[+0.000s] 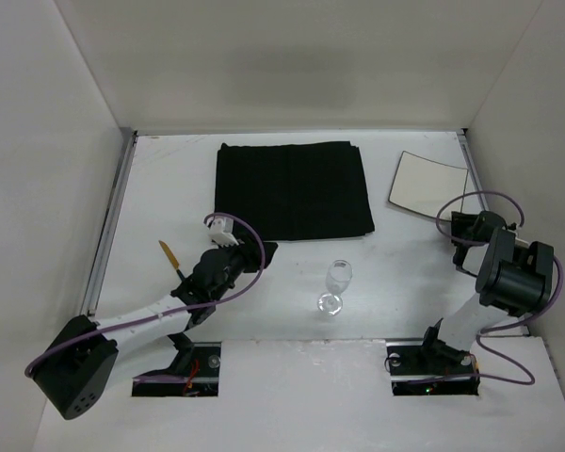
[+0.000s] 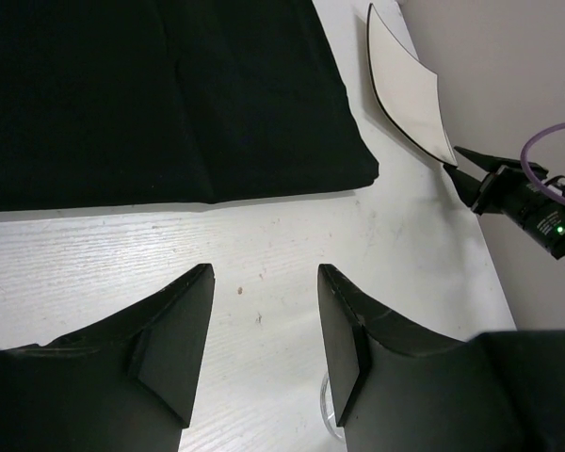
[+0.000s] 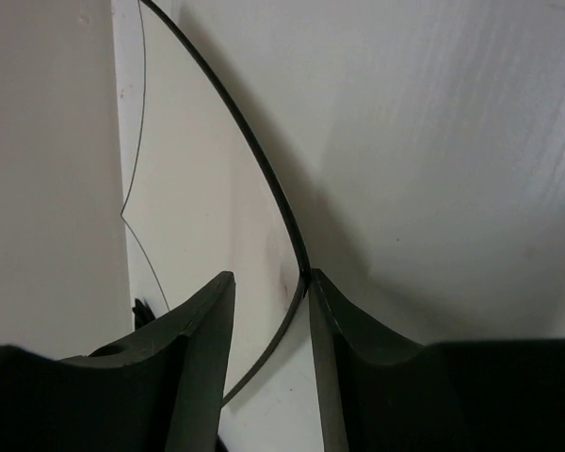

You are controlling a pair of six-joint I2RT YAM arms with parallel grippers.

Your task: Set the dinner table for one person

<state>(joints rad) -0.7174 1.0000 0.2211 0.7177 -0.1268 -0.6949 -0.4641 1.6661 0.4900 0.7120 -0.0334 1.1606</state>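
Standing nearest: the left arm base [image 1: 181, 363] and the right arm base [image 1: 431, 361], at the bottom of the overhead view.
Worktop: the white worktop [image 1: 169, 179] fills the middle of that view from the bases up to the far wall, with a metal rail [image 1: 111, 221] along its left edge.
Yellow item: a thin yellowish piece [image 1: 168, 252] lies on the worktop at middle left, too small to name.
Left tool: the left tool [image 1: 256, 252] sits left of centre, just below the mat's lower left corner. In its wrist view the jaws stand apart with bare worktop between them, gripping nothing.
Glass: a clear stemmed glass [image 1: 335, 285] is at the centre of the overhead view, to the right of the left tool and apart from it.
Right tool: the right tool [image 1: 460, 223] is at middle right, at the plate's lower right corner. In its wrist view the jaws stand apart, and the plate's dark rim runs up between them. The rim touches the tip of the right-hand finger [image 3: 339, 358], a gap shows on the other side, and nothing is clamped.
Mat: a black cloth mat [image 1: 295, 188] lies flat at upper centre.
Plate: a white plate [image 1: 428, 182] with a thin dark rim lies at upper right, right of the mat and apart from it, close to the right wall.
Far wall: a plain white wall [image 1: 292, 56] closes the top of the view.
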